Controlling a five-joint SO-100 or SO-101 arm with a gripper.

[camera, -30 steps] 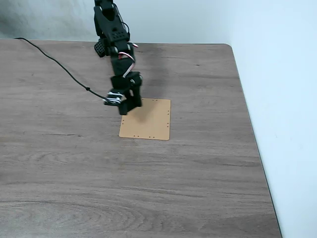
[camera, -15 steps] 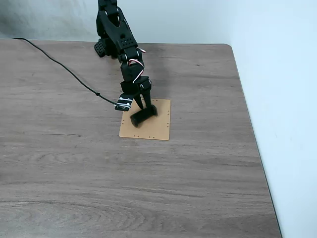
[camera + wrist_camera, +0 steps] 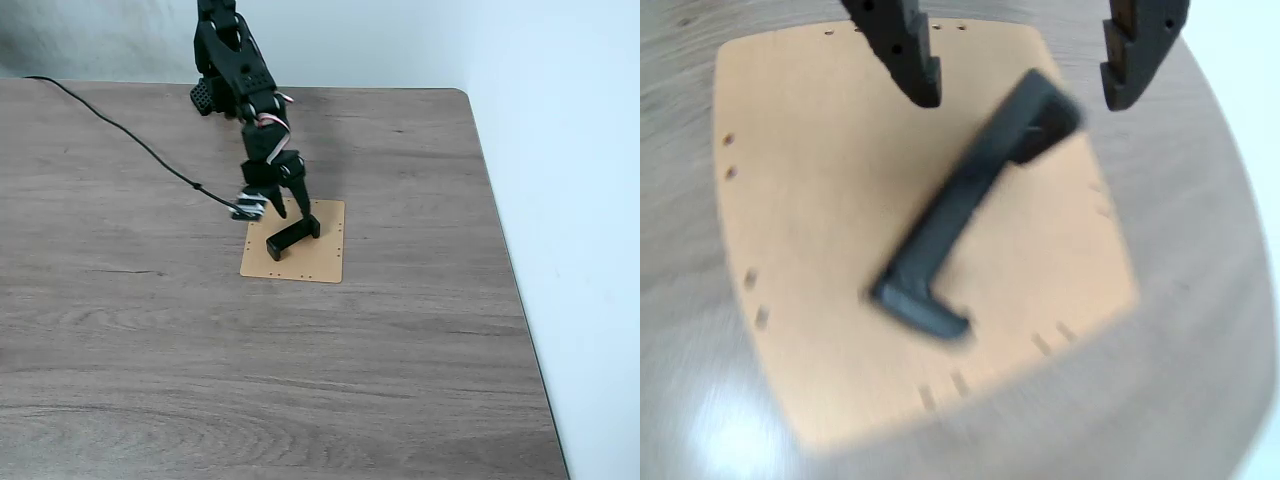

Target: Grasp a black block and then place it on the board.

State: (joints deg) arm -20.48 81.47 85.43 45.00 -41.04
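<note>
Lying slantwise on the board point(image 3: 305, 262), the black block point(image 3: 292, 236) sits free beneath the gripper point(image 3: 1023, 100), jaws spread apart.

Motion blur in the wrist view smears the black block point(image 3: 965, 205) and the board point(image 3: 820, 230) edge holes.

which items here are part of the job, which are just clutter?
Job items:
- black block, lying on the board
- board, flat on the table
- gripper, open, above the block

Just there:
- black cable trailing across the tabletop
- wall to the right in the fixed view
</note>
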